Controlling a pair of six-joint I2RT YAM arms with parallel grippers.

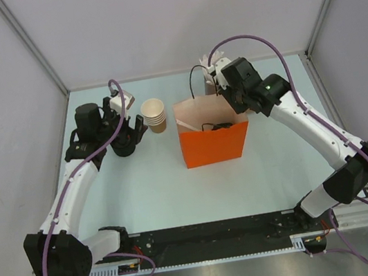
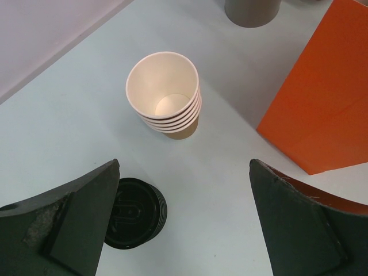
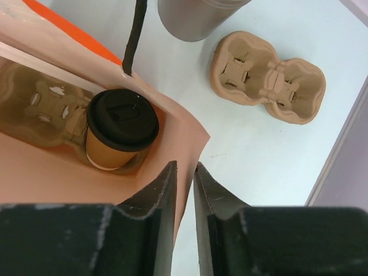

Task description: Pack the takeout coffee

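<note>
Orange paper bag (image 1: 215, 146), upright at table centre: holds a moulded brown pulp cup carrier (image 3: 40, 103). The small tan kraft-paper takeout coffee with round black lid (image 3: 115, 135) sits upright in the carrier's pocket.

Right gripper (image 3: 184, 167): over the bag's rim, jaws narrowly parted, holding nothing.

Left gripper (image 2: 184, 164): spread wide, empty.

Stack of lidless tan cups (image 2: 164, 92): at the bag's 10 o'clock.

Stack of black lids (image 2: 138, 210): at the cups' 7 o'clock.

pale blue table (image 1: 150, 192) ran under the left gripper (image 2: 184, 167), plain white walls (image 1: 172, 21) stood beyond the right gripper (image 3: 184, 167), grey metal corner posts (image 1: 29, 47) flanked them, black rail (image 1: 213, 235) sat in front of both, light was flat
</note>
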